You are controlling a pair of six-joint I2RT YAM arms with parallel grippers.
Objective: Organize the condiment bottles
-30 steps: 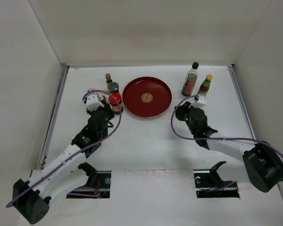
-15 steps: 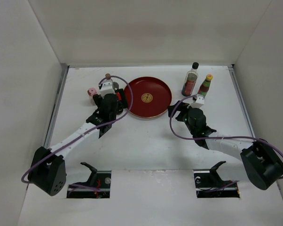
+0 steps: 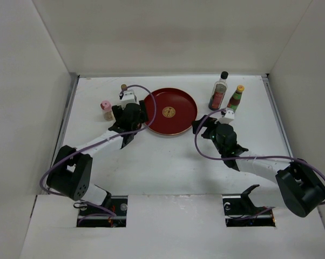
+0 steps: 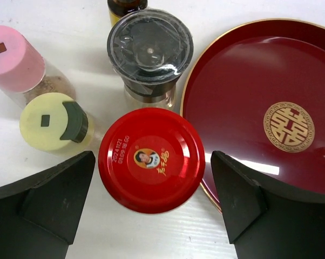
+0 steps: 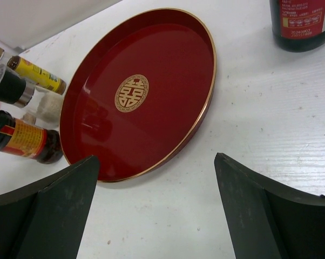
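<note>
**Left pincer straddles the red-lidded jar, right pincer gapes by the plate**

The left pincer (image 4: 151,155) stands wide, one finger on each side of a red-lidded jar (image 4: 150,159). Each fingertip is close to the lid's edge with a thin sliver of gap showing, so the jar sits between the fingers without being clamped. Just ahead of the jar is a shaker with a clear-covered grey-black top (image 4: 150,48), its base nearly touching the jar. Beyond that, the shoulder of a small yellow-labelled bottle (image 4: 127,6) shows at the far edge of the left wrist view. Ahead and to the left of the left finger stands a pale-yellow-capped shaker (image 4: 46,127) with a dark flip tab. A pink-capped shaker (image 4: 14,65) is just past it and close beside it. The round dark-red plate (image 4: 243,65) with its gold emblem lies ahead and to the right of this pincer, its gold rim just beside the jar.

The right pincer (image 5: 157,157) is also spread wide and holds nothing. It hangs low over the white counter (image 3: 168,162) at the near rim of the plate, which fills the space ahead of it and to its left. Ahead and to its right, well apart from the plate, is the base of a dark bottle with a red label. From above this is the tall clear black-capped bottle (image 3: 220,90), with a yellow-capped bottle (image 3: 236,98) beside it, both behind the right pincer's wrist.
</note>
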